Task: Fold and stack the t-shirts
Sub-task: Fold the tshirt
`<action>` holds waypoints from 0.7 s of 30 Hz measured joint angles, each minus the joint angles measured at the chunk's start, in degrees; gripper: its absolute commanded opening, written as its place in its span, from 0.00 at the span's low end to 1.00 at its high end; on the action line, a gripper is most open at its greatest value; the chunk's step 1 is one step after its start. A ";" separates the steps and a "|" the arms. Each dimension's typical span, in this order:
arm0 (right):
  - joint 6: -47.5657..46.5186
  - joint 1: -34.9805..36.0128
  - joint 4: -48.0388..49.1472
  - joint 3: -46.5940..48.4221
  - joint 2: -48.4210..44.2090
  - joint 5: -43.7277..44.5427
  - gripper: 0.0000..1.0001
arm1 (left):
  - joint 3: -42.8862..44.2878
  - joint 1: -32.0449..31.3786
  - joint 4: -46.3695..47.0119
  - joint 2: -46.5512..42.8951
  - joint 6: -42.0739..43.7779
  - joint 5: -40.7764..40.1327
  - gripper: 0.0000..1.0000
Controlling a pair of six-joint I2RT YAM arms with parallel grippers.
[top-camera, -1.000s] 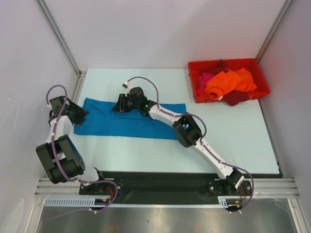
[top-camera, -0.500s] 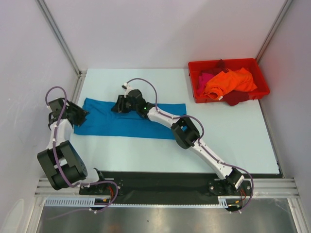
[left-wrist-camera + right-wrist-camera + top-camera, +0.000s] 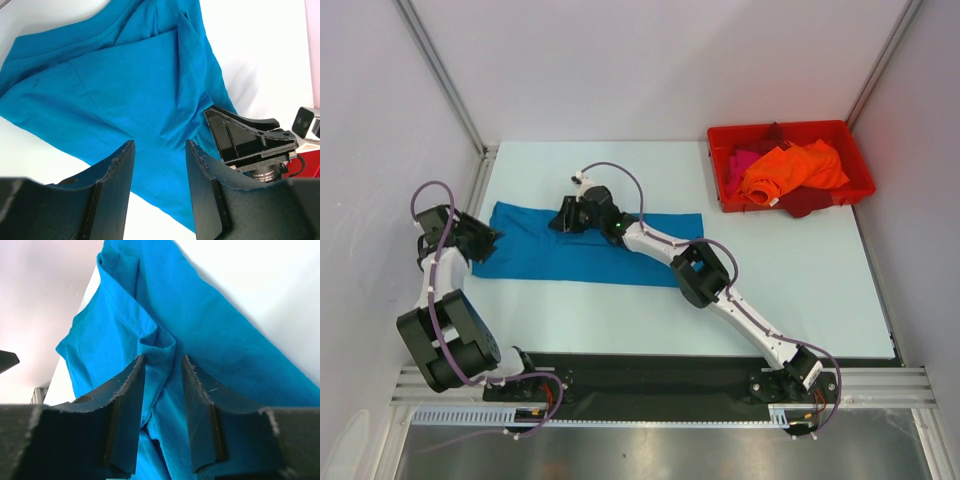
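A teal-blue t-shirt (image 3: 610, 255) lies as a long flat band across the left half of the table. My left gripper (image 3: 488, 238) is at its left end. In the left wrist view the left gripper (image 3: 160, 147) is open, with the shirt (image 3: 125, 75) and its edge showing through the gap below. My right gripper (image 3: 563, 218) is at the shirt's far edge. In the right wrist view it (image 3: 162, 360) stands open astride a raised fold of the shirt (image 3: 215, 330). Orange (image 3: 790, 165), magenta (image 3: 740, 162) and dark red (image 3: 807, 203) t-shirts lie heaped in the bin.
The red plastic bin (image 3: 790, 128) stands at the back right of the table. Bare pale table (image 3: 800, 270) lies between it and the teal shirt. White walls with metal posts close in the left, back and right sides. The right arm reaches diagonally over the shirt's right half.
The left gripper has barely moved at the shirt's end. The right gripper has edged a little left. The shirt lies much as before.
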 measured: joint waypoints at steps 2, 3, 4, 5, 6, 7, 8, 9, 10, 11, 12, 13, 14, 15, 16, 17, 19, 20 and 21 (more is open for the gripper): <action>0.15 0.07 0.61 0.13 0.44 0.11 0.35 | -0.02 0.15 0.09 0.00 0.00 0.02 0.50; 0.24 0.09 0.66 0.66 0.83 0.15 0.35 | -0.11 0.20 0.22 0.00 0.00 0.04 0.50; 0.31 0.13 0.74 1.18 1.25 0.15 0.31 | -0.22 0.26 0.24 0.00 0.02 0.09 0.51; 0.33 0.13 0.90 1.70 1.68 0.15 0.29 | -0.35 0.35 0.26 0.00 0.04 0.13 0.50; 0.35 0.15 1.05 1.95 1.92 0.17 0.27 | -0.46 0.39 0.26 0.00 0.04 0.15 0.50; 0.48 0.15 1.11 2.03 2.08 0.20 0.24 | -0.61 0.48 0.35 0.00 0.04 0.17 0.50; 0.52 0.13 1.07 2.14 2.14 0.20 0.23 | -0.76 0.57 0.35 0.00 0.07 0.17 0.50; 0.61 0.11 1.01 2.25 2.19 0.20 0.21 | -0.92 0.68 0.39 0.00 0.07 0.17 0.50; 0.68 0.07 0.98 2.34 2.19 0.20 0.17 | -1.01 0.74 0.39 0.00 0.09 0.17 0.50; 0.66 0.04 0.98 2.36 2.19 0.20 0.16 | -1.01 0.79 0.39 0.00 0.09 0.17 0.50; 0.66 -0.02 1.01 2.38 2.19 0.20 0.13 | -1.01 0.79 0.42 0.00 0.11 0.17 0.50; 0.68 -0.13 0.98 2.38 2.19 0.17 0.12 | -1.01 0.83 0.42 0.00 0.11 0.15 0.50; 0.66 -0.24 0.94 2.38 2.19 0.17 0.12 | -1.01 0.90 0.44 0.00 0.13 0.15 0.50; 0.66 -0.42 0.83 2.34 2.19 0.13 0.12 | -1.01 0.96 0.42 0.02 0.15 0.15 0.50; 0.68 -0.52 0.83 2.25 2.19 0.09 0.11 | -1.01 1.09 0.44 0.04 0.26 0.13 0.50; 0.66 -0.63 0.87 1.99 2.12 -0.11 0.10 | -1.01 1.27 0.48 0.07 0.37 0.11 0.50; 0.59 -0.92 0.79 1.64 2.01 -0.52 0.07 | -1.01 1.81 0.61 0.28 0.50 0.07 0.49; 0.57 -1.07 0.63 1.51 1.95 -0.74 0.06 | -1.01 2.10 0.66 0.46 0.50 0.07 0.49; 0.59 -1.22 0.61 1.09 1.73 -0.98 0.05 | -1.01 2.49 0.76 0.81 0.50 0.07 0.49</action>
